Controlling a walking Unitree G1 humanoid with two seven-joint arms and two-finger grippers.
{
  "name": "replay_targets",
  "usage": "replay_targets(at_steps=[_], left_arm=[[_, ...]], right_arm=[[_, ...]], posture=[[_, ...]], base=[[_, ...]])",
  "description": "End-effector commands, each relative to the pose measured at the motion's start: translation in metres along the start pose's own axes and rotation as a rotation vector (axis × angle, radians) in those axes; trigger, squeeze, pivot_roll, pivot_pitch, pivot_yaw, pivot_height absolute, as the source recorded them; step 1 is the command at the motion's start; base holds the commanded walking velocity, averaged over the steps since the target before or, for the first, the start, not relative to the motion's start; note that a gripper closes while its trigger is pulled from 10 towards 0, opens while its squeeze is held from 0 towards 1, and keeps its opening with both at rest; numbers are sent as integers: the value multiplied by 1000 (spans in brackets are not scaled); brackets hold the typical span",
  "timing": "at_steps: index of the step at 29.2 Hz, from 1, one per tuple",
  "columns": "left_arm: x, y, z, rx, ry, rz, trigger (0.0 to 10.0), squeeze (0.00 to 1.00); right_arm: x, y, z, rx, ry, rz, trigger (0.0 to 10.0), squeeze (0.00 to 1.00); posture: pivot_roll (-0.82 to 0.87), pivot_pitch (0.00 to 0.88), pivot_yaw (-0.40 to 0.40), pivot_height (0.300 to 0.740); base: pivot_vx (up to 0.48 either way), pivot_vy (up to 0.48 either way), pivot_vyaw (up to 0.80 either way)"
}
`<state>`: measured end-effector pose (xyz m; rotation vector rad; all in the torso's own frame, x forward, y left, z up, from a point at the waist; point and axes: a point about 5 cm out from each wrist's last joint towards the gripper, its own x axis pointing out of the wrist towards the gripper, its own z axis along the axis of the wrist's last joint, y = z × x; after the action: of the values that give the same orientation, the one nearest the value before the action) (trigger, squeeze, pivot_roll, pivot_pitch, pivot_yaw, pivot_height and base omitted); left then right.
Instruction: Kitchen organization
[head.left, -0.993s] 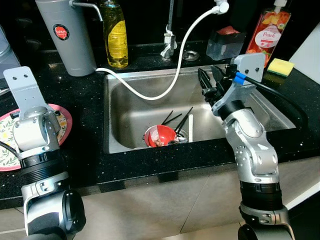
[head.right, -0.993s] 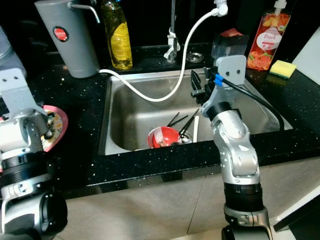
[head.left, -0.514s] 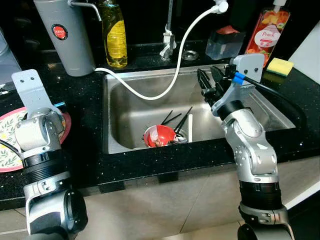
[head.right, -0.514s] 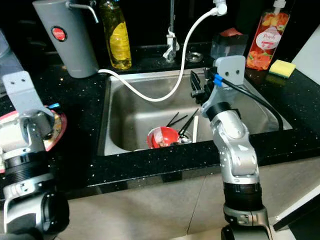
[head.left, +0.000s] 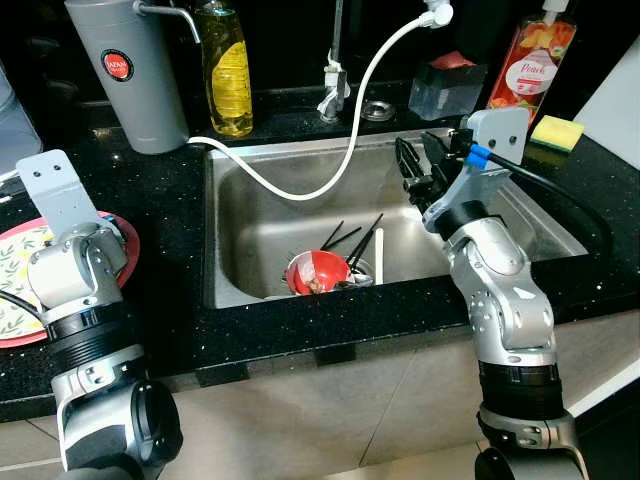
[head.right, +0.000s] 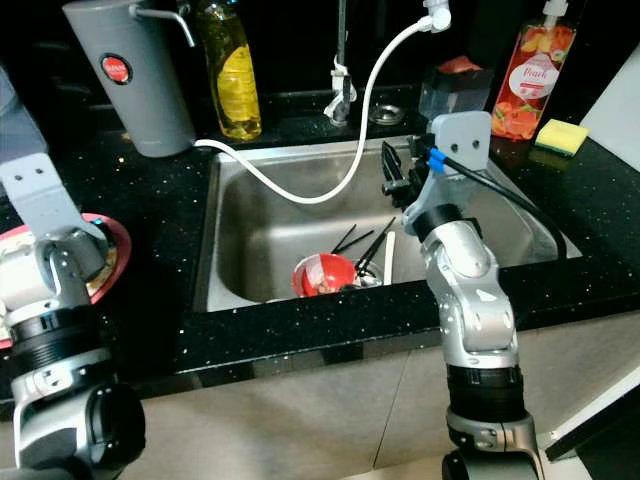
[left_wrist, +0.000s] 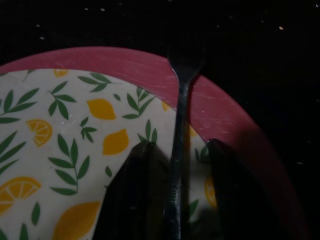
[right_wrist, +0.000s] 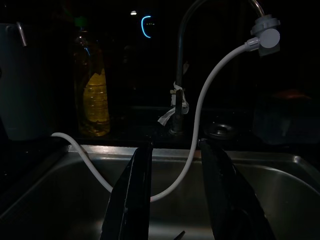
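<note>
A lemon-patterned plate (left_wrist: 60, 150) with a red rim lies on the black counter at the left (head.left: 14, 312). On it rests a metal fork (left_wrist: 178, 125), its tines over the rim. My left gripper (left_wrist: 177, 146) is low over the plate and open, one finger on each side of the fork's handle without touching it. In the steel sink (head.left: 250, 215) sit a red bowl (head.left: 318, 272) and dark utensils (head.left: 362, 243). My right gripper (head.left: 418, 165) hovers over the sink's right side, open and holding nothing.
Along the back stand a grey jug (head.left: 130, 75), a yellow soap bottle (head.left: 228, 70), the tap (head.left: 335, 75) with a white hose (head.left: 300, 190) drooping into the sink, a clear box (head.left: 448, 90), a red bottle (head.left: 527, 65) and a yellow sponge (head.left: 556, 131).
The head camera has drifted a little. My left wrist has shifted slightly over the plate. The right arm holds its place above the sink.
</note>
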<state>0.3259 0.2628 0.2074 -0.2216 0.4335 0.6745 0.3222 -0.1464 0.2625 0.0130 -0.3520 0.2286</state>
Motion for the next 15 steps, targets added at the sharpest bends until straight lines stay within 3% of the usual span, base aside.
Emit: replay_targets(at_steps=[1, 7, 10, 14, 15], left_arm=[[5, 1, -19, 10, 80, 16, 0, 0], [4, -1, -17, 4, 71, 8, 0, 0], [2, -4, -8, 9, 5, -15, 0, 0], [-12, -28, 19, 54, -182, -184, 0, 0], [-18, -35, 27, 61, -232, -241, 10000, 0]], right_arm=[[2, 1, 1, 8, -9, 5, 10000, 0], [2, 1, 1, 8, -10, 6, 10000, 0], [2, 1, 2, 7, -11, 5, 10000, 0], [3, 1, 2, 6, -12, 5, 10000, 0], [3, 1, 2, 6, -14, 6, 10000, 0]], posture=[[80, 12, 12, 740], [80, 12, 12, 740], [80, 12, 12, 740], [75, 5, 13, 740], [76, 3, 12, 740]], base=[[0, 0, 0], [0, 0, 0], [0, 0, 0], [0, 0, 0], [0, 0, 0]])
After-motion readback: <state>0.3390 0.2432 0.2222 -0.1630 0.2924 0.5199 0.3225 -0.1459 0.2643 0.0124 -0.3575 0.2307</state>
